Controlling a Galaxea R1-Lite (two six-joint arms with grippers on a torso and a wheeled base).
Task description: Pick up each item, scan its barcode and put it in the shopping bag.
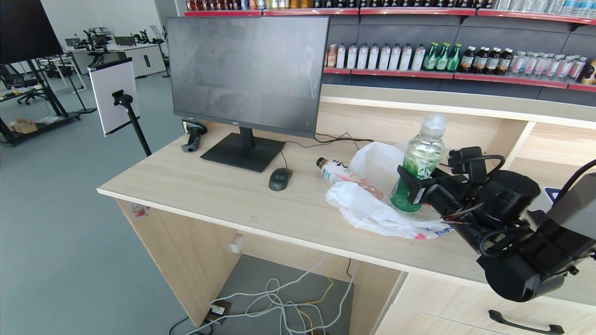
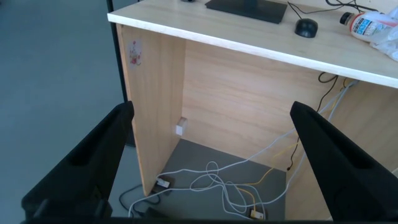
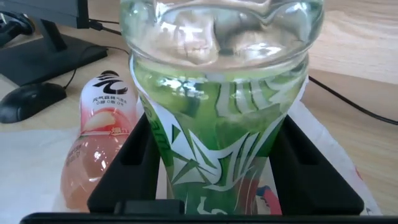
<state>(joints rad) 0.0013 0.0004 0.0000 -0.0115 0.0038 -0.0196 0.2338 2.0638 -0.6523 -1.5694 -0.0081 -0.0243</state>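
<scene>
My right gripper (image 1: 409,184) is shut on a clear bottle with a green label (image 1: 417,163), held upright on the white plastic shopping bag (image 1: 382,211) on the desk. The same green-label bottle (image 3: 217,124) sits squeezed between the black fingers (image 3: 130,165). A pink peach-drink bottle (image 1: 342,176) lies on its side, its lower end tucked in the bag; the pink bottle (image 3: 99,143) lies just beside the held one. A barcode scanner (image 1: 192,135) stands at the desk's far left. My left gripper (image 2: 211,168) is open in front of the desk, holding nothing.
A monitor (image 1: 247,74) on its stand, a black mouse (image 1: 280,178) and cables occupy the wooden desk (image 1: 209,190). Loose cables (image 2: 230,186) lie on the floor under it. Shelves of drinks (image 1: 442,58) run behind the counter.
</scene>
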